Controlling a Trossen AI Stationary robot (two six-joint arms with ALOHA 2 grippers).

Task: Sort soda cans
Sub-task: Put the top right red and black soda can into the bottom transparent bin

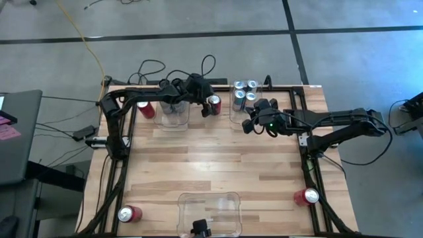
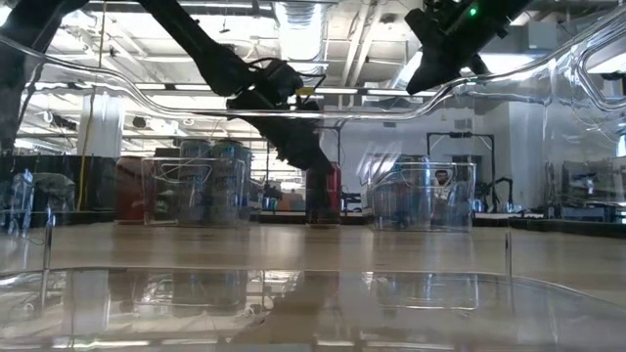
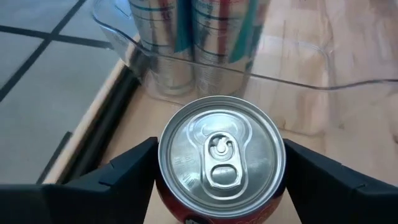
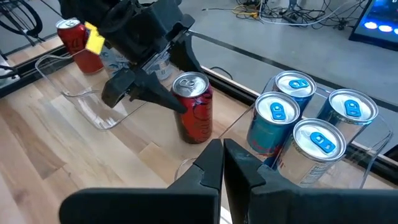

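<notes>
A red soda can (image 3: pixel 221 155) stands upright on the wood table near the far edge, between two clear bins. My left gripper (image 1: pixel 210 106) reaches it from the table's left, one finger on each side of its upper part; the right wrist view shows the same can (image 4: pixel 194 112). My right gripper (image 4: pixel 222 163) hangs shut above the table, holding nothing, just near of the far right bin (image 1: pixel 232 112) that holds several silver-and-blue cans (image 1: pixel 244 92). My left gripper pinches the red can between its two fingers (image 3: pixel 124 171), which lie against opposite sides of the upper wall (image 3: pixel 166 190) just under the silver top. The fingers come from the table's left, slanting downward. The can stands upright with its base on the table.
Another clear bin (image 1: pixel 173 114) sits just left of the held can, with a red can (image 1: pixel 145 109) beyond it. Loose red cans lie near the front left (image 1: pixel 129 213) and front right (image 1: pixel 306 196). A clear bin (image 1: pixel 209 210) stands at the near edge. A black frame borders the table.
</notes>
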